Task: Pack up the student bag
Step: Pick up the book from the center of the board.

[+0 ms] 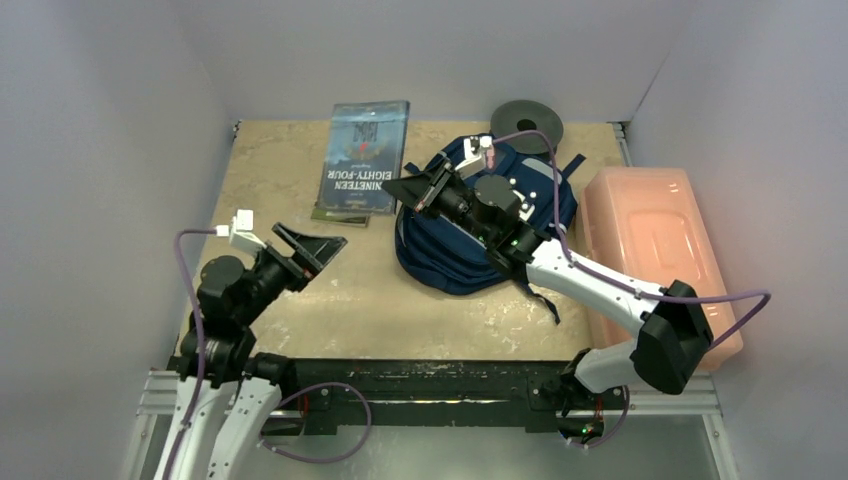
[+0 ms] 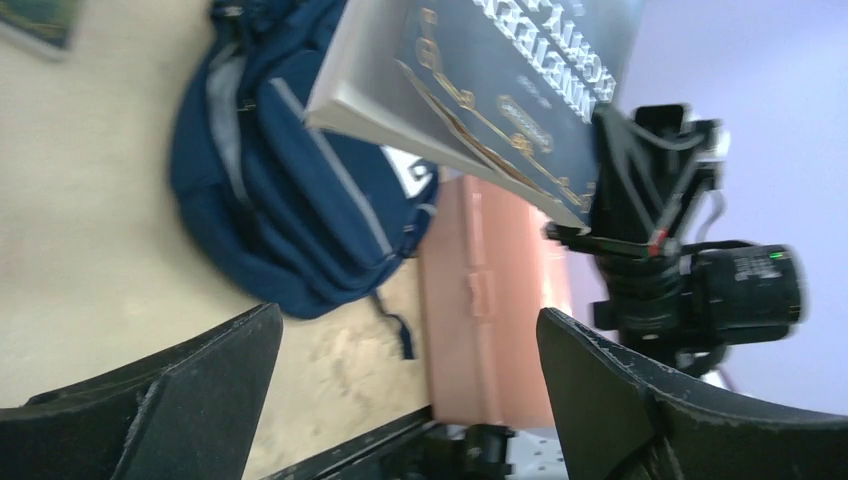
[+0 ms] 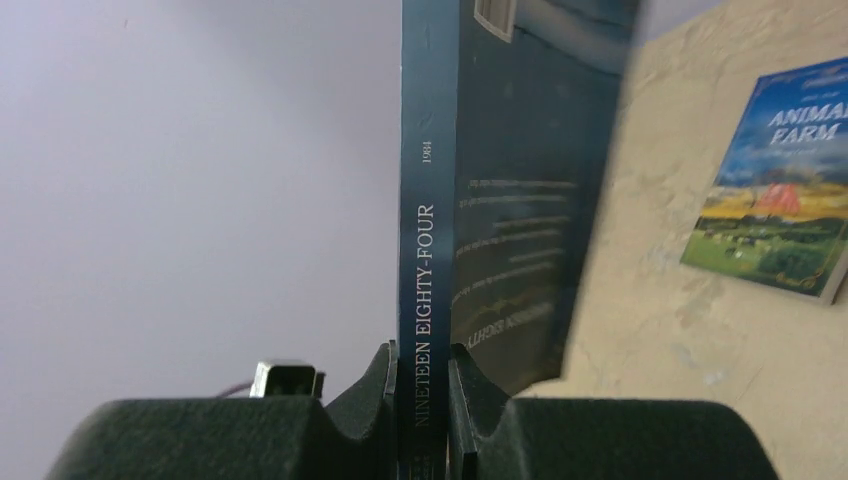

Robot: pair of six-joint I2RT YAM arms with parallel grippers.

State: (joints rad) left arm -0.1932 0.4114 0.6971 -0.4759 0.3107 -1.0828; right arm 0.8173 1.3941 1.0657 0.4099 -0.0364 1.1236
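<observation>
The right hand (image 3: 421,375) clamps the spine of the Nineteen Eighty-Four book (image 1: 368,150), holding it tilted above the surface (image 1: 420,320). The left hand (image 1: 312,245) gapes wide and empty at lower left. The student bag (image 1: 445,262) lies at centre, near the pink box (image 1: 650,230).

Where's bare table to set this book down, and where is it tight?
Free: the table strip between the student bag and the near edge, and the far-left corner left of Animal Farm. Crowded: the middle and right, with bag, pink box, dark disc and the right end effector holding Nineteen Eighty-Four.
</observation>
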